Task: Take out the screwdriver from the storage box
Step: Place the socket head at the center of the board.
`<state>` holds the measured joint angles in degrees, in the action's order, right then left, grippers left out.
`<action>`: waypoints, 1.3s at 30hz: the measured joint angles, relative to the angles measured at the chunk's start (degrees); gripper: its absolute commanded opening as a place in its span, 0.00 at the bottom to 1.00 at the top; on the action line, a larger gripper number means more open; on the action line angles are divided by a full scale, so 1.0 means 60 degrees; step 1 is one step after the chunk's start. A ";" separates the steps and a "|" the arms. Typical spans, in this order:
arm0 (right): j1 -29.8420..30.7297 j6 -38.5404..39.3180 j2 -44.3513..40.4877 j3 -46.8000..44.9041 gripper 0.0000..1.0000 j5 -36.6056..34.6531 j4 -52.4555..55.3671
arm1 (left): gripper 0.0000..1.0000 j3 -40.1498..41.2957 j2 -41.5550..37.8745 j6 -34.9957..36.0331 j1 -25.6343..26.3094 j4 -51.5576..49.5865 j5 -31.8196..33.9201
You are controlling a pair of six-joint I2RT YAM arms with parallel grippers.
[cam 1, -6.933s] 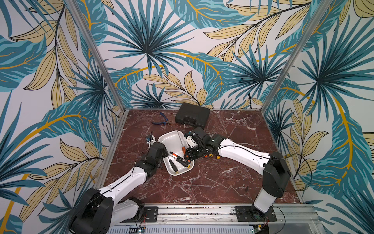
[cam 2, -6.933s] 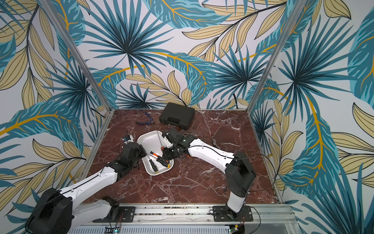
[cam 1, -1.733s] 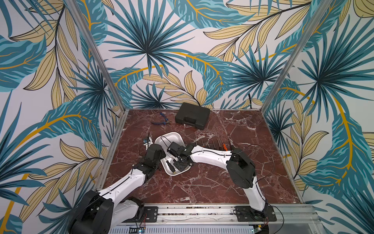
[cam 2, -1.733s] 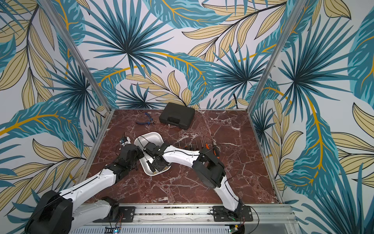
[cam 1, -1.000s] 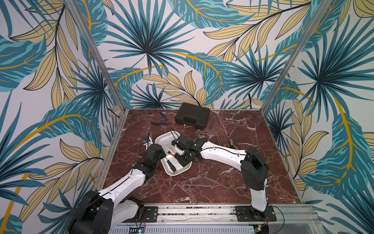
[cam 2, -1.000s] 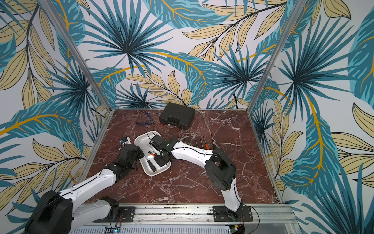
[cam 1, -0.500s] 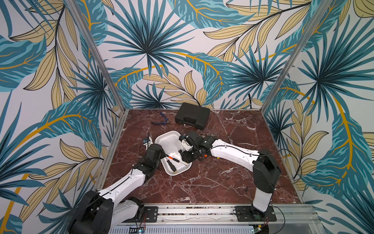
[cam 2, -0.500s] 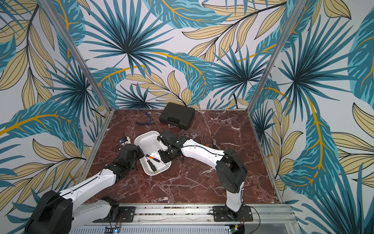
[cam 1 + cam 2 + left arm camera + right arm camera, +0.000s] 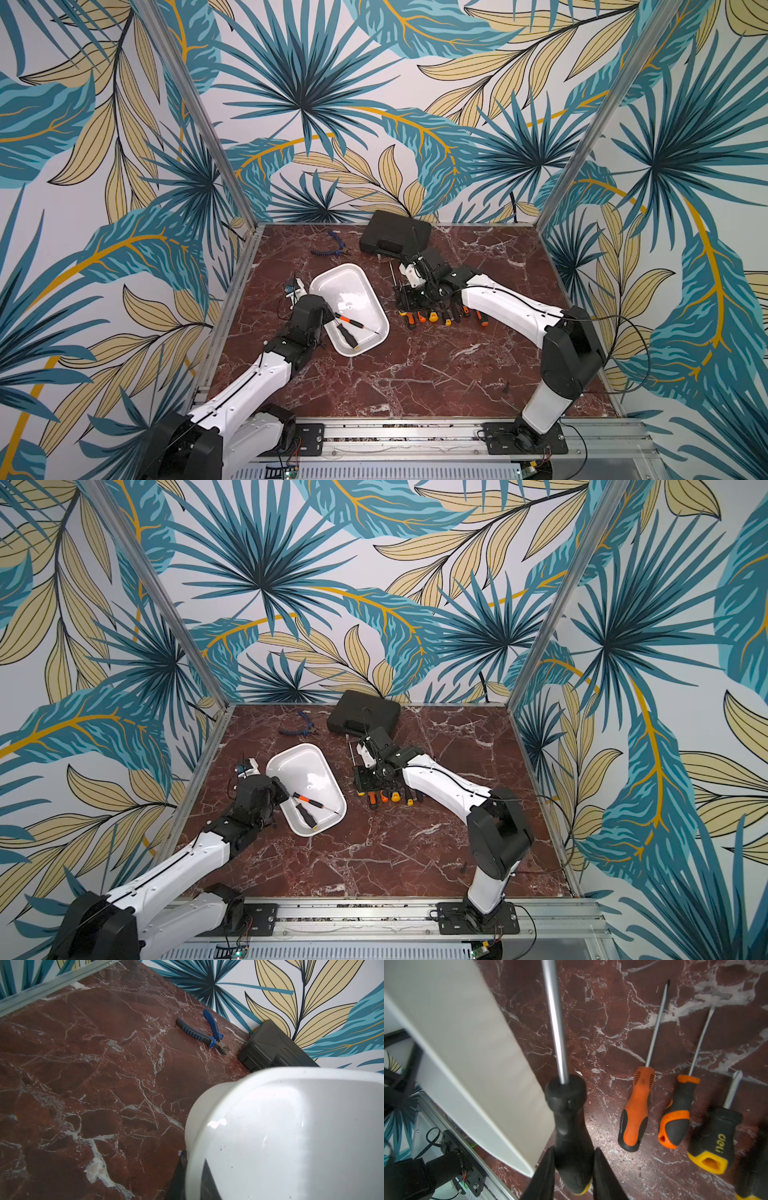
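Screwdriver (image 9: 569, 1122), black-handled with a yellow butt and steel shaft, sits outside the white plastic storage tub (image 9: 349, 291), clamped in the right gripper (image 9: 574, 1167) beside loose orange-and-black screwdrivers (image 9: 440, 318) on red marble (image 9: 415, 374). The left gripper (image 9: 327, 316) pinches the tub's rim.

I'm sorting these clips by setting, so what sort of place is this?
Most likely a robot test booth, not a real workshop: a left arm and a right arm mounted on an aluminium rail, printed leaf wallpaper boxing in a marble-look table, and screwdrivers and pliers laid out on it.
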<state>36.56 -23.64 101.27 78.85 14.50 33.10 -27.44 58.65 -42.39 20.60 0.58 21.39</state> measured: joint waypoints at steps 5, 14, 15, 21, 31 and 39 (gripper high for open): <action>-0.0007 -0.0233 0.1297 0.0262 0.18 0.0233 0.0033 | 0.00 0.0011 -0.0200 0.0007 -0.0022 -0.0091 0.0047; -0.0007 -0.0656 0.2317 0.0594 0.21 0.0390 0.0211 | 0.00 0.0124 -0.0222 0.0029 -0.0033 -0.0211 0.0062; -0.0007 -0.0714 0.2382 0.0641 0.21 0.0401 0.0215 | 0.00 0.0146 -0.0222 0.0029 -0.0033 -0.0211 0.0058; -0.0007 -0.0980 0.2721 0.0860 0.21 0.0426 0.0208 | 0.00 0.0266 -0.0222 0.0026 -0.0036 -0.0233 0.0044; -0.0044 -0.1249 0.2994 0.1064 0.26 0.0554 0.0204 | 0.00 0.0266 -0.0222 0.0026 -0.0036 -0.0244 0.0036; -0.0051 -0.1286 0.3049 0.1158 0.30 0.0590 0.0229 | 0.00 0.0266 -0.0222 0.0026 -0.0036 -0.0240 0.0033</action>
<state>36.25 -31.35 119.57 85.80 18.04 34.48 -25.85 57.32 -42.24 20.38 -0.86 21.58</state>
